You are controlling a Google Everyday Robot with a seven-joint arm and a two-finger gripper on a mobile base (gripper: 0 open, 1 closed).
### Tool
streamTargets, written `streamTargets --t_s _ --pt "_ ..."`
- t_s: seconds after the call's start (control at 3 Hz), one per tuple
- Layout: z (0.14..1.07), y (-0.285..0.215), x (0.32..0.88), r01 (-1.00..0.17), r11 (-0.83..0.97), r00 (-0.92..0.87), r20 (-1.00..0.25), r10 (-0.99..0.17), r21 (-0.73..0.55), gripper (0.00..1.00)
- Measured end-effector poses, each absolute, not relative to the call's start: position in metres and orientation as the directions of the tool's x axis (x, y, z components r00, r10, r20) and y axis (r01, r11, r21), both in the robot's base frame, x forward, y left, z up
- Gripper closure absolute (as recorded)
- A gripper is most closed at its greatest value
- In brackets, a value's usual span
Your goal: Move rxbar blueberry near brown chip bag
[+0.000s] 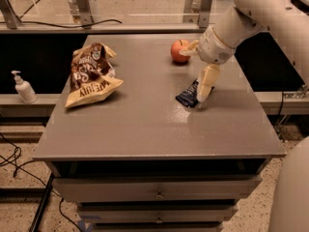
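— So, where is the gripper sitting?

— Over the right half of the tabletop, reaching in from the right edge. Its two pale fingers are spread wide: one points down at the rxbar blueberry, the other sticks out toward the red apple.

— Is it holding the bar?

— No. The bar lies flat on the tabletop, about midway between the near and far edges and closer to the right edge. The lower fingertip is at its right end; I cannot tell whether they touch.

— And the brown chip bag?

— Crumpled in the left half, toward the far-left corner, well apart from the bar.

— The apple?

— Near the far edge, right of centre, just beyond the gripper.
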State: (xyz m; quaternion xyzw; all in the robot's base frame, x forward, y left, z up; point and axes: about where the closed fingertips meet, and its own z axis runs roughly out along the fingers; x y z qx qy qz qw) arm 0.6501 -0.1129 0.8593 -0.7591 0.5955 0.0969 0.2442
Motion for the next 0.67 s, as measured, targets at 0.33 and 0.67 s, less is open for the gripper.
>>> streamTargets --t_s 0.33,0.67 --pt "0.844 -0.114 0.649 -0.959 -0.171 0.258 -0.450 -0.855 -0.226 0.18" --pt "0.831 -0.114 0.641 -0.967 -0.167 0.241 -0.468 -0.851 -0.193 0.41"
